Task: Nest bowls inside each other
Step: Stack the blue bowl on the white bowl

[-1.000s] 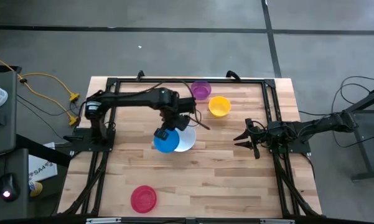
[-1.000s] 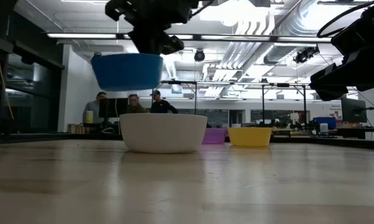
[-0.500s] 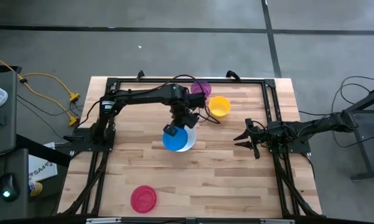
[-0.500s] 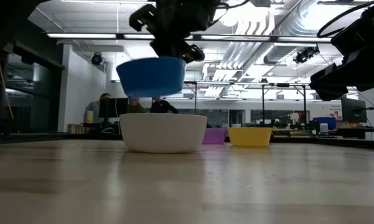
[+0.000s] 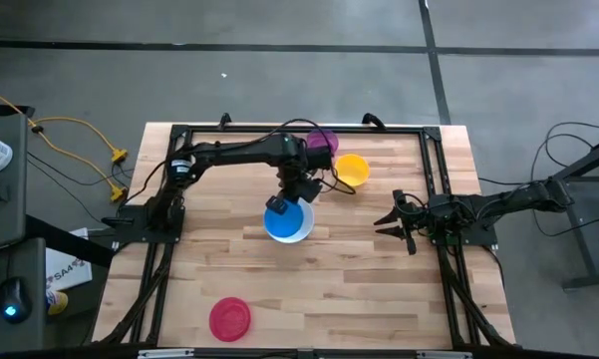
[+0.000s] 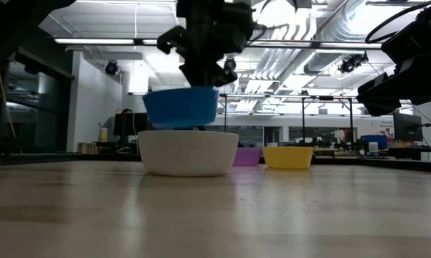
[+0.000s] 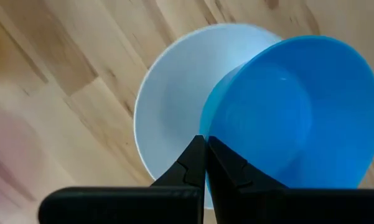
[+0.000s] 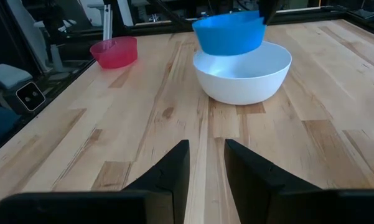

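My left gripper (image 6: pixel 204 80) hangs over the table's middle, shut on the blue bowl (image 6: pixel 181 107). The blue bowl (image 5: pixel 282 219) hovers over the white bowl (image 5: pixel 297 229), which stands on its base on the wood. The blue bowl's bottom is about level with the white bowl's rim (image 6: pixel 188 133). A purple bowl (image 5: pixel 324 141) and a yellow bowl (image 5: pixel 352 170) stand at the far side. The red bowl (image 5: pixel 229 319) is near the front edge. My right gripper (image 5: pixel 391 221) waits open at the right, low over the table. My left gripper pinches the blue bowl's rim (image 7: pixel 205 132) on its far side, one finger inside the bowl and one outside. The fingers (image 7: pixel 188 163) come steeply from above, pointing down. The bowl hangs open side up, nearly level; whether it touches the white bowl I cannot tell.
A black frame (image 5: pixel 279 130) runs along the table's far edge and both sides. The wood between the white bowl and the red bowl is bare. In the low view, the room behind the table shows desks and screens.
My left gripper has carried the blue bowl toward the table's right edge and down. The bowl was high beside the white bowl's left rim and now sits low over the white bowl's hollow. The gripper stays shut on the rim.
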`<state>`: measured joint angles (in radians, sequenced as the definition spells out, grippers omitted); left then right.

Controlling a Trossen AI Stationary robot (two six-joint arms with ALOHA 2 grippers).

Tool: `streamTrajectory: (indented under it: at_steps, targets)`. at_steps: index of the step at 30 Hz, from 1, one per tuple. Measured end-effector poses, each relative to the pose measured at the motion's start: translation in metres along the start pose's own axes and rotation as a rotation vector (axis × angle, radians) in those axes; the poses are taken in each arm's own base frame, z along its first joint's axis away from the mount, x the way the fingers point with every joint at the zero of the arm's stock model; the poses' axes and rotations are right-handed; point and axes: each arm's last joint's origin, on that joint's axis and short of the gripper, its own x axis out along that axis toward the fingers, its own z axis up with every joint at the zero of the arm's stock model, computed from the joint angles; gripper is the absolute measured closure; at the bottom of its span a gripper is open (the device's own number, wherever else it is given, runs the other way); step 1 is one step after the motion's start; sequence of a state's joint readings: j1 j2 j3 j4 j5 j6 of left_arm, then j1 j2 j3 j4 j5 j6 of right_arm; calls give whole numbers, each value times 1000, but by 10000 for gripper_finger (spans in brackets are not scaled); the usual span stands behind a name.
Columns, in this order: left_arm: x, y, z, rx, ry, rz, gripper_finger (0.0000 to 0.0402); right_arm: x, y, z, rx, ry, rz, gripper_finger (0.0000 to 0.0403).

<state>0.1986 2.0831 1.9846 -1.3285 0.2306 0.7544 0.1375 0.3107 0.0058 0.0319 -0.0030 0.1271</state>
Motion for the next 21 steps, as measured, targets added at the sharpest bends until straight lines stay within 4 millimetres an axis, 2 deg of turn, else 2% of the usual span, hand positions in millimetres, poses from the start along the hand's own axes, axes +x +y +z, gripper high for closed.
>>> streamTrajectory:
  at_steps: [9, 19, 21]
  targets:
    - [19, 11, -1, 16, 15, -32, 401, 0, 0, 0, 0, -1, 0, 308]
    - [19, 10, -3, 57, 27, -46, 402, 0, 0, 0, 0, -1, 0, 308]
    - [25, 12, -2, 65, 34, -52, 402, 0, 0, 0, 0, -1, 0, 308]
